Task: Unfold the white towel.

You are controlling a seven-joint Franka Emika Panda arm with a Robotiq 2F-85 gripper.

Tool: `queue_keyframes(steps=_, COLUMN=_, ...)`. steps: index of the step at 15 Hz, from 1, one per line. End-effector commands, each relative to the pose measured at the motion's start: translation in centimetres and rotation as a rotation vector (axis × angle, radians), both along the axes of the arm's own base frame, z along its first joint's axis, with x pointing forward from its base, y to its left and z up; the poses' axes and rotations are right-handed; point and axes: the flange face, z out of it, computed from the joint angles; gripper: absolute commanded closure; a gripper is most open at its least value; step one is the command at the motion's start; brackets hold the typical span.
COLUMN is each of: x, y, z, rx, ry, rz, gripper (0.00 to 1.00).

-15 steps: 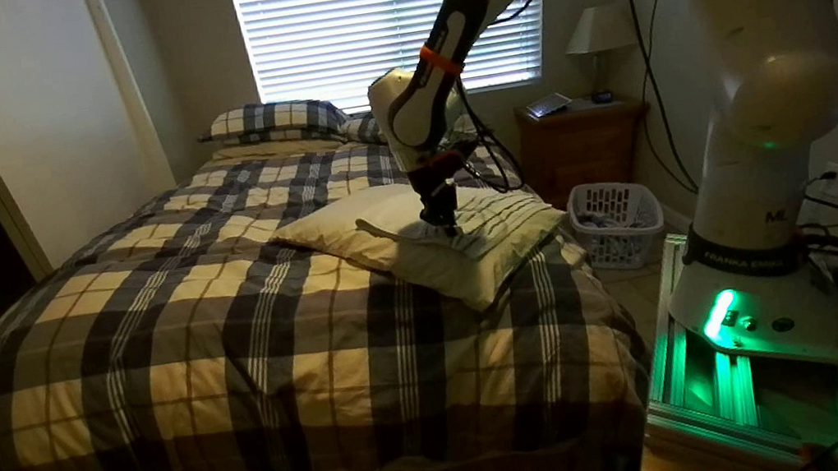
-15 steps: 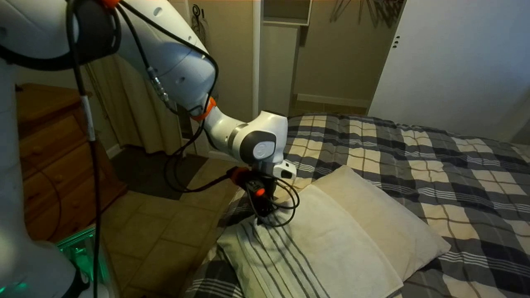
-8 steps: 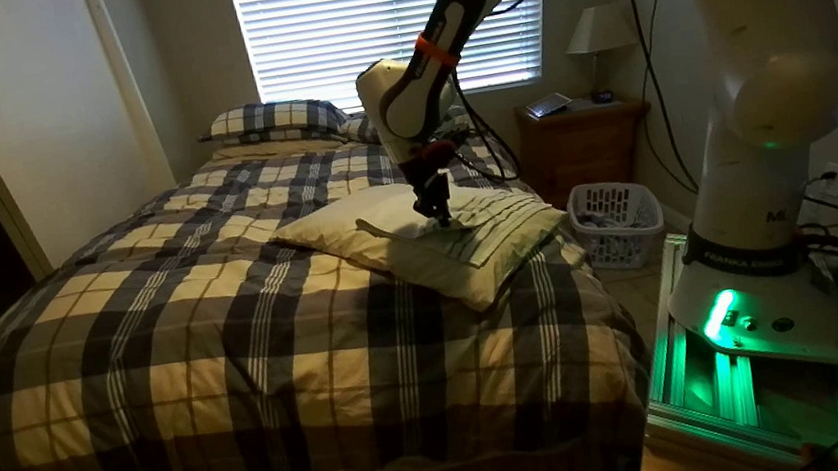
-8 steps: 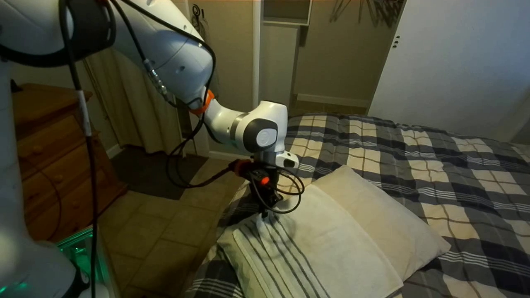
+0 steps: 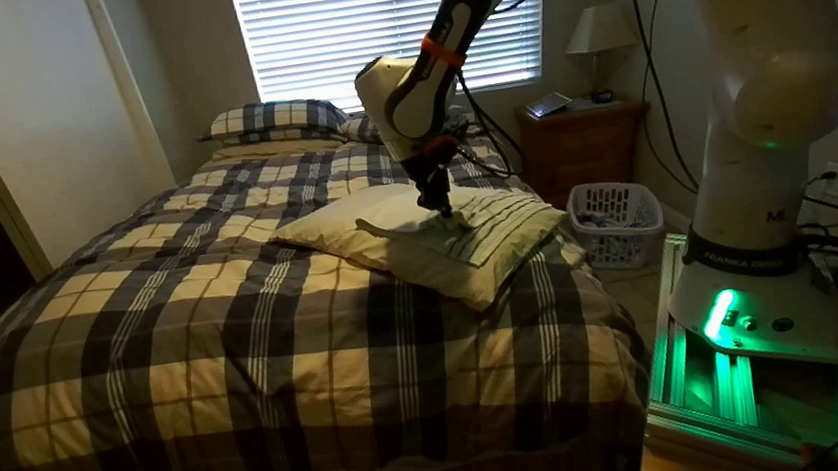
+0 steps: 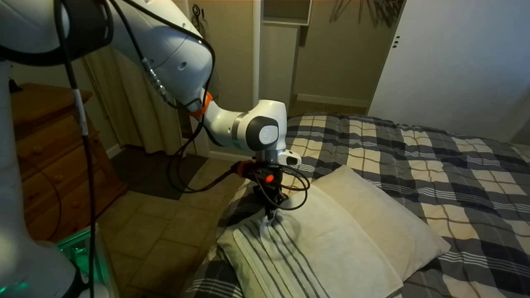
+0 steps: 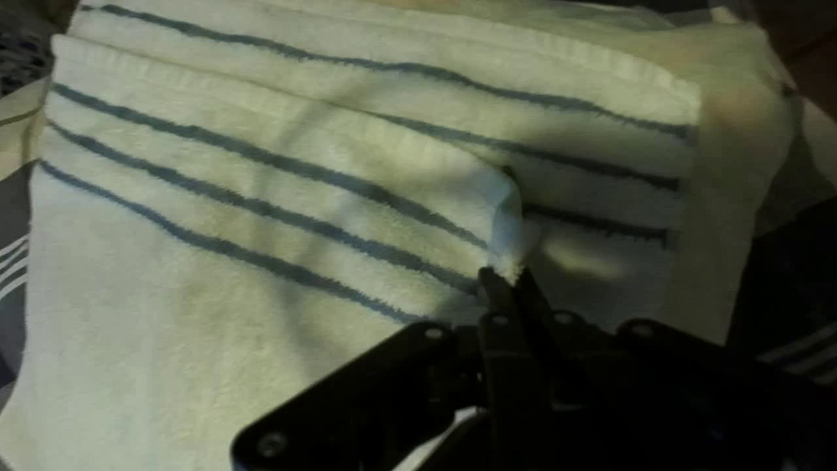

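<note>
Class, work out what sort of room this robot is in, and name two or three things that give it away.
Most likely a bedroom in a home: there is a plaid-covered bed, a wooden nightstand with a lamp on it, and a chest of drawers.

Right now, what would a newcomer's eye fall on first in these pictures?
First, probably, comes the arm, its hand pinching the striped white towel on a cream pillow. In an exterior view, a bright window glows beyond the plaid bed, and green light shines at the robot's base.
</note>
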Motion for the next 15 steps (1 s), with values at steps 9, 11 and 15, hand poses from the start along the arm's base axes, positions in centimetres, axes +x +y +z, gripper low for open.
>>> queue_keyframes(steps=9, x=5.7, y=1.4, z=6.3, rx=-0.283, ry=-0.336, rz=0.243, gripper=0.99)
queue_keyframes(steps=11, x=6.5, y=1.2, z=7.3, rx=-0.264, ry=-0.421, rz=0.258, gripper=0.99)
queue_keyframes(steps=15, x=6.3, y=1.3, z=7.0, rx=-0.252, ry=-0.391, rz=0.249, gripper=0.96)
